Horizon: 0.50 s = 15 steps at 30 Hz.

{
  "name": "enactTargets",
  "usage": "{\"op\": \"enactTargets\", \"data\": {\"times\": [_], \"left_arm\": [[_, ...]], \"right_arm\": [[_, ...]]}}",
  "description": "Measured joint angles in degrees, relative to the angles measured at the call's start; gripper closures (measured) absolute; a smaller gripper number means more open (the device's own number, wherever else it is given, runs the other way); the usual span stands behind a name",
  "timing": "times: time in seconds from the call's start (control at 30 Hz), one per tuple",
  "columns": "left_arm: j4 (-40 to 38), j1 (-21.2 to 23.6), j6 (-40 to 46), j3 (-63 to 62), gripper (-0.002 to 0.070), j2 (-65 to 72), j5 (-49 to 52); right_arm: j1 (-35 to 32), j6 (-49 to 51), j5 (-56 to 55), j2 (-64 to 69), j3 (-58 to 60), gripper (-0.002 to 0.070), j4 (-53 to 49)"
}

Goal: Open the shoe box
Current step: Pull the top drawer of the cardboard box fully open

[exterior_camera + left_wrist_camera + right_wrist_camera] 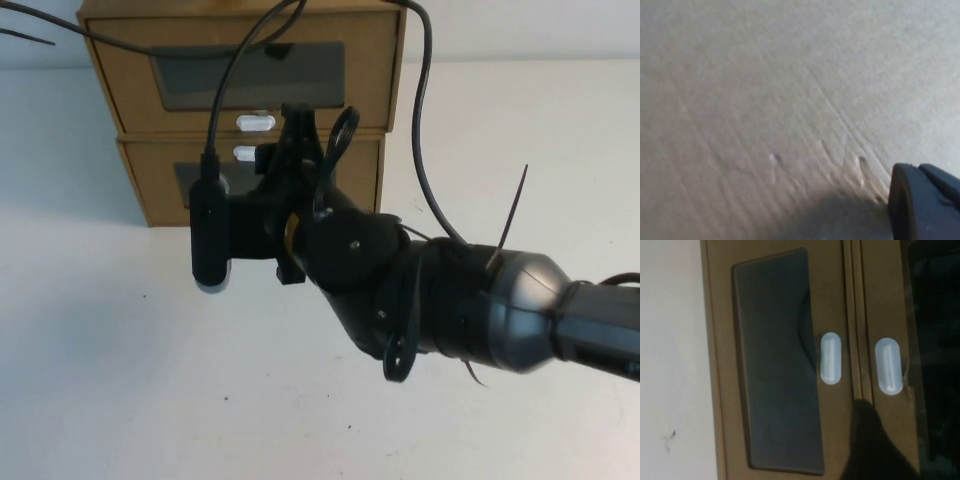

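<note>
- Left gripper (922, 202): only one dark tip shows, close above a pale scuffed surface (765, 100), so I cannot tell whether it is open or closed. It is absent from the high view and so lies well away from the boxes.
- Right gripper (297, 125): it extends in from the right and is by far the nearer to the work. Its own camera shows only a dark blur of it, and from above its tip is one dark shape, so its opening cannot be told either.
- Just ahead and slightly left of that tip sit two white handles, the lower handle (830, 357) and the upper handle (888, 365). Each has its long axis level along the box front.
- They belong to two stacked drawer-type boxes. The lower shoe box (150, 200) stands on the table (100, 350), with the upper shoe box (370, 70) on top. The tip seems level with the seam between them, and I cannot tell which box it is meant for.
- A pull would likely run straight back toward the robot. Bare table lies in front, though the arm itself fills part of that room.
</note>
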Motion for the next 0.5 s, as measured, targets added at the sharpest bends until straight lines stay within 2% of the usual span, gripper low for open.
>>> {"op": "enactTargets", "data": {"times": [0.13, 0.5], "left_arm": [[0.0, 0.0, -1.43, 0.0, 0.068, 0.0, -0.1], [-1.34, 0.0, -2.52, 0.0, 0.068, 0.14, -0.21]], "right_arm": [[-1.85, 2.64, -0.96, 2.8, -3.32, 0.0349, -0.28], [-5.1, 3.83, -1.33, 7.15, -7.76, 0.0339, -0.6]]}}
